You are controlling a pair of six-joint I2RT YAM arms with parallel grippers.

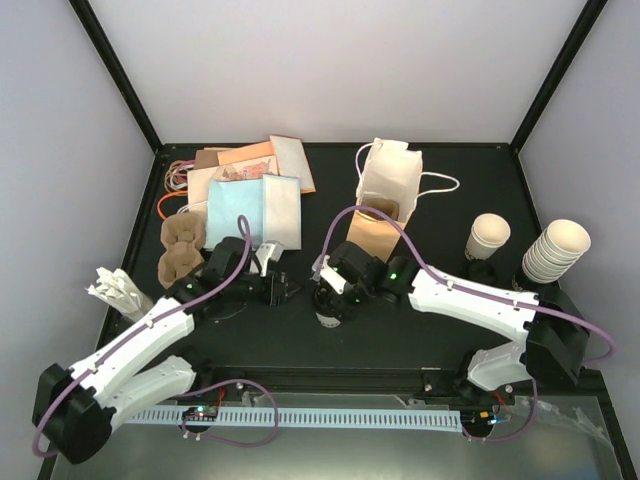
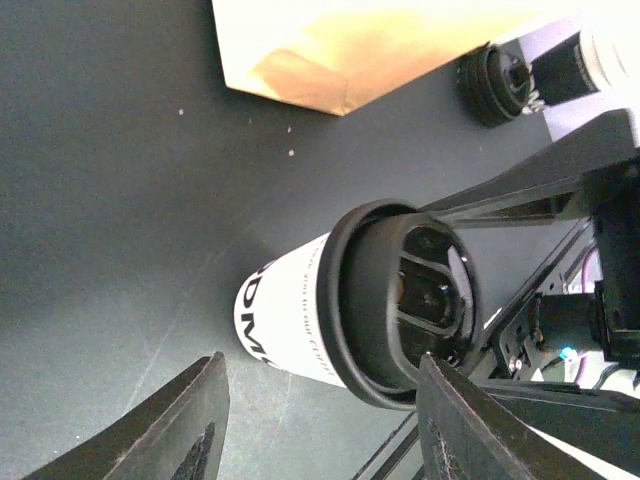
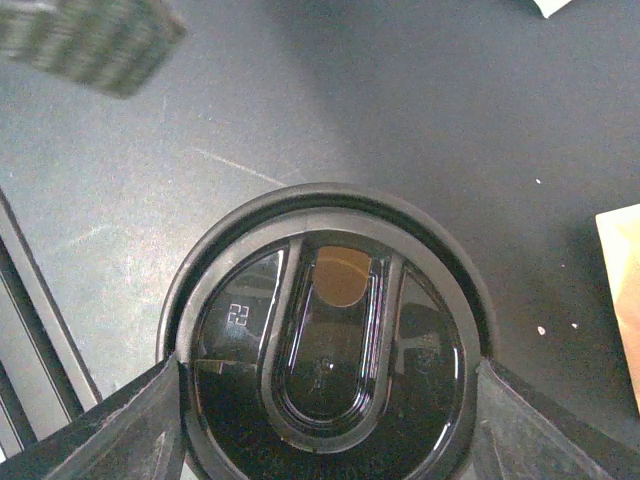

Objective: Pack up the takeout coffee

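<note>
From above, the takeout coffee (image 1: 327,317) was seen standing on the black table (image 1: 400,335), just on the near, left side of the brown paper bag (image 1: 372,235) and under the right gripper (image 1: 335,297). The left gripper (image 1: 277,286) was found further left of that bag, apart from the cup.

In the left wrist view, the takeout coffee (image 2: 285,320) was shown below the brown paper bag (image 2: 340,50), with its black lid (image 2: 400,300) turned to the right. The left gripper (image 2: 320,425) was released, its fingers (image 2: 190,430) spread wide and clear of the cup.

In the right wrist view, the black lid (image 3: 325,330) was seen from straight above, left of the bag's corner. The right gripper (image 3: 325,385) was clenched on the takeout coffee, with a finger pressed against each side of the lid's rim.
</note>
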